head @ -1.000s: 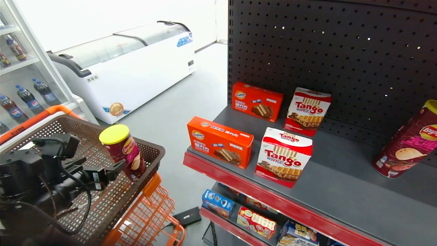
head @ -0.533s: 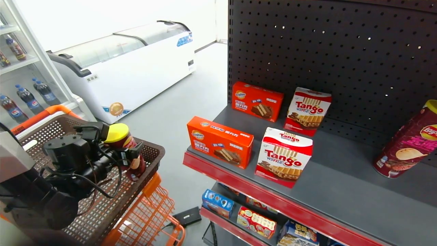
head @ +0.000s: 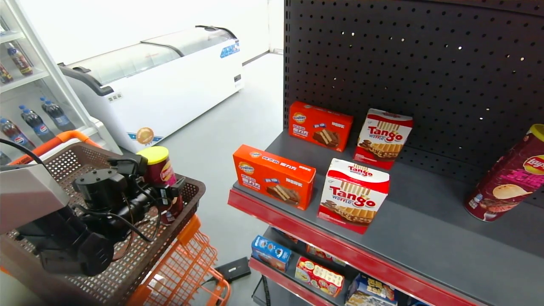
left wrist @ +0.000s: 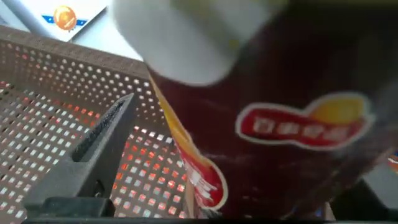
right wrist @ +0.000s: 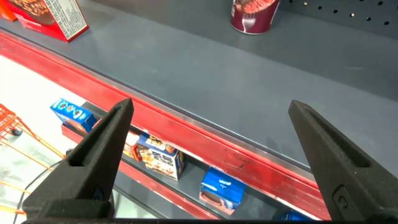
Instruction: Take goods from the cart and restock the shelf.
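Head view: my left jaws are open at the smooth, cylindrical, yellow-lidded chip can [head: 164, 172] in the cart's perforated brown basket [head: 59, 159], now upright after its earlier tilt, while my right jaws gape above the shelf [head: 425, 221].

Left hand [head: 162, 180] open at can [head: 154, 156], right hand [right wrist: 211, 111] (spread)

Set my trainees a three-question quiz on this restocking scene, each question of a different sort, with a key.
1. True or false: the right gripper is open.
2. How many red-and-white wafer boxes stand on the top shelf?
3. What is at the yellow-lidded can in the cart? A. the left gripper B. the right gripper C. a person's hand
Key: 1 true; 2 two; 3 A.
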